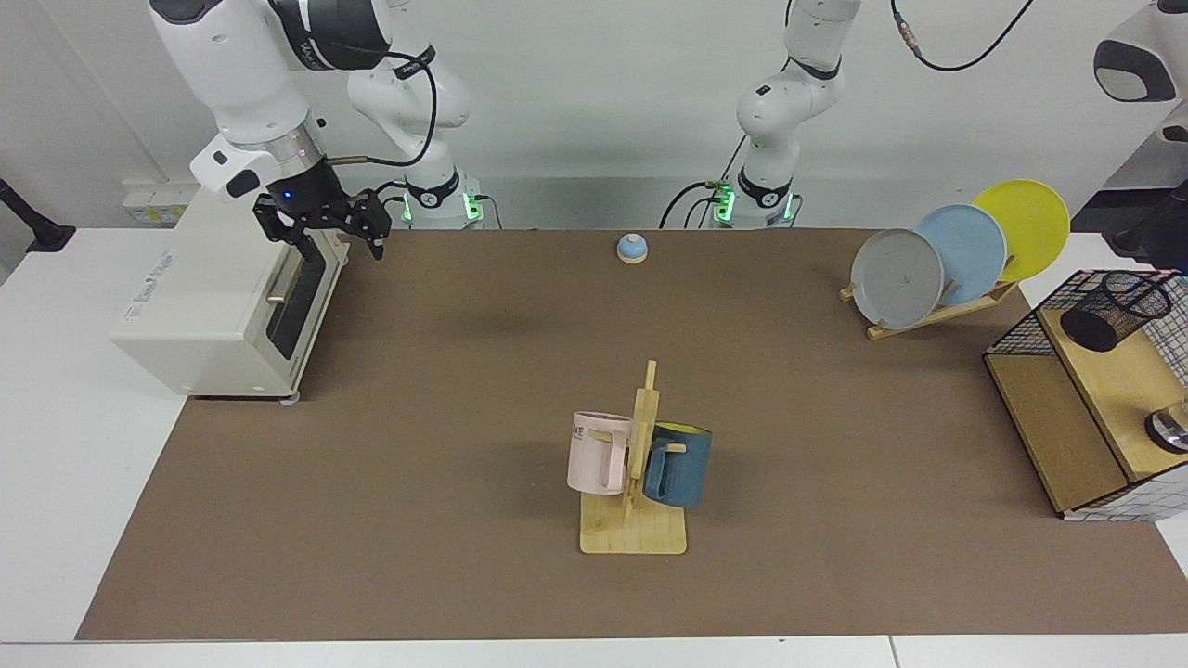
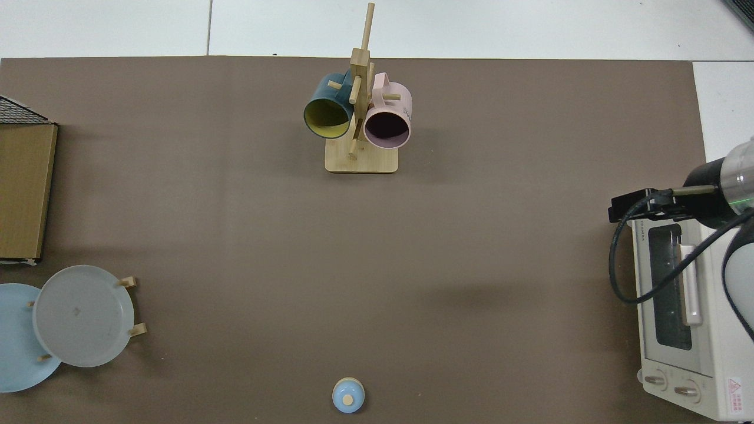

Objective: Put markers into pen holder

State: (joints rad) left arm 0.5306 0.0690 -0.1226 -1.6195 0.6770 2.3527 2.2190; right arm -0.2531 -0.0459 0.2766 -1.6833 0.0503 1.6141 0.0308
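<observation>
The pen holder [image 1: 1112,313], a small black mesh cup, lies tilted on the wooden shelf inside the wire basket at the right edge of the facing view. No marker shows in either view, neither in the cup nor beside it. The dark hand of my left gripper [image 1: 1154,246] hangs just above and behind the cup, partly cut off by the edge of the view. My right gripper [image 1: 327,243] hovers open and empty over the top front edge of the toaster oven. The top view shows the right gripper [image 2: 625,207] at the oven's corner.
A white toaster oven [image 1: 223,306] stands under the right gripper. A wooden mug rack [image 1: 636,464] with a pink and a blue mug is mid-table. A plate rack [image 1: 937,264] holds three plates. A small blue bell [image 1: 631,248] sits near the arm bases. The wire basket [image 1: 1012,339] fills the right edge.
</observation>
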